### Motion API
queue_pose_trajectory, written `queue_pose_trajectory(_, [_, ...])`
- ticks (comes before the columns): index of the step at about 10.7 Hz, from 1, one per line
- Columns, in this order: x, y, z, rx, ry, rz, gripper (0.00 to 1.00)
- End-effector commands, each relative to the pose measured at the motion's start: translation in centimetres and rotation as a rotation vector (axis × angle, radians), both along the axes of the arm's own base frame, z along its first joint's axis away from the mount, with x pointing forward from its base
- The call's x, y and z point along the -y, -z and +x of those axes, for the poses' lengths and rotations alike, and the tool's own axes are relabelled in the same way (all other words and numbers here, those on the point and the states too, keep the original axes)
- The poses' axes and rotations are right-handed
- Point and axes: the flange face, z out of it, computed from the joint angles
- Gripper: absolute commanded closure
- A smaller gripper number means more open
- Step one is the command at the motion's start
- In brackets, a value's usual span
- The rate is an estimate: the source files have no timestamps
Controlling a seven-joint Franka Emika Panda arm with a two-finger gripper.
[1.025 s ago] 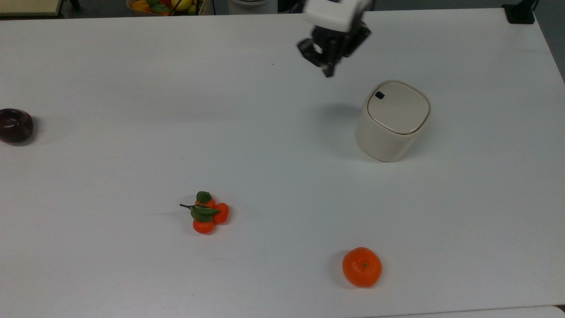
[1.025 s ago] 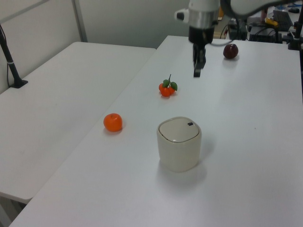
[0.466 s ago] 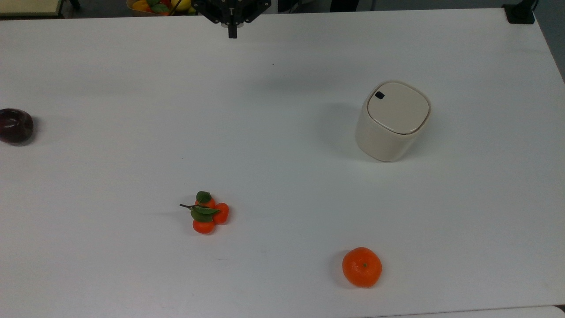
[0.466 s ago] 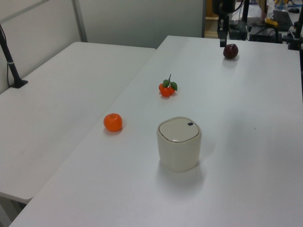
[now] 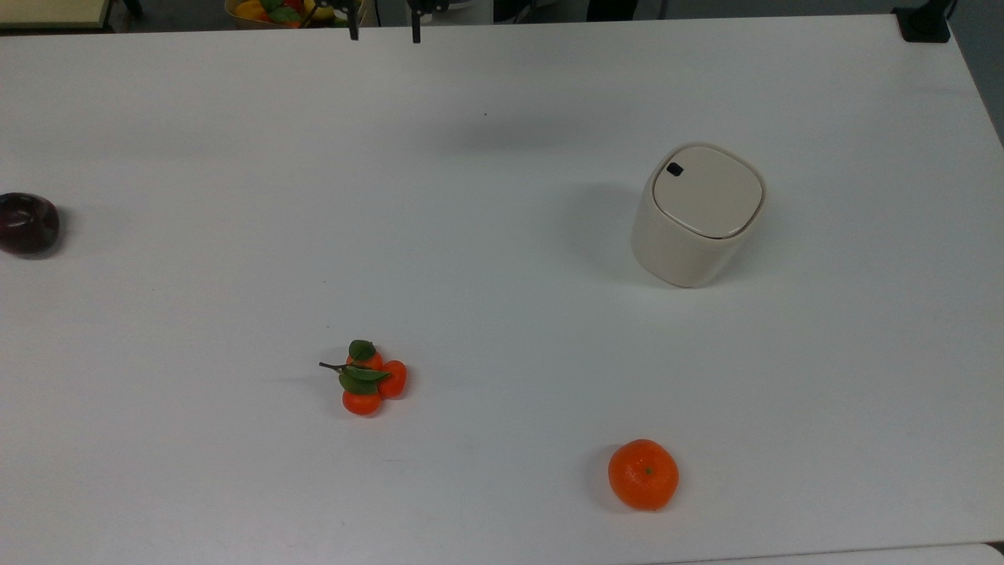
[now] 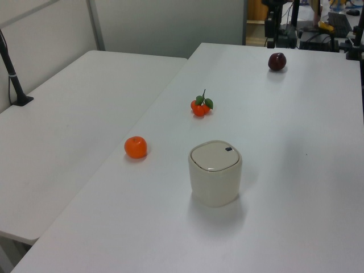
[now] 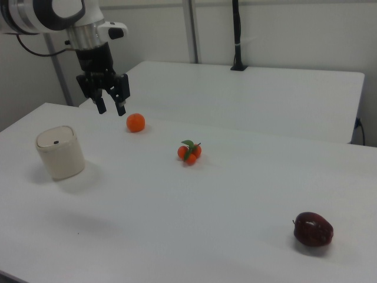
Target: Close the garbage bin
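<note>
I see the bin [image 5: 698,213] standing upright on the white bench [image 5: 486,259] in the right half of the top view, its flat lid [image 5: 708,191] down and flush with the rim, so I cannot see inside it. The small black button [image 5: 674,169] sits at the lid's upper-left corner in the top view; in the left view the bin [image 6: 215,173] is low and centre, with the button at the lid's far right corner. In the right view the bin [image 7: 59,152] is at the left edge.

The pincer [image 7: 111,107] hangs in the air at the upper left of the right view, fingers apart and empty, above the bench and well apart from the bin.

An orange [image 5: 643,474] lies at the lower right of the top view, a leafy cluster [image 5: 367,378] of small oranges lower centre, and a dark red fruit [image 5: 27,223] at the left edge.
</note>
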Motion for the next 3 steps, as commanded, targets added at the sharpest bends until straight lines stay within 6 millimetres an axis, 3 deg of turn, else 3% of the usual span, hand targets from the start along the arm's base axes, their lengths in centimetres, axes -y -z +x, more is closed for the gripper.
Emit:
queue_pose_trajectory(1, [0.34, -0.77, -1.34, -0.004, 0.026, 0.001, 0.00])
queue_pose_trajectory(3, [0.44, -0.78, -1.34, -0.004, 0.034, -0.001, 0.00])
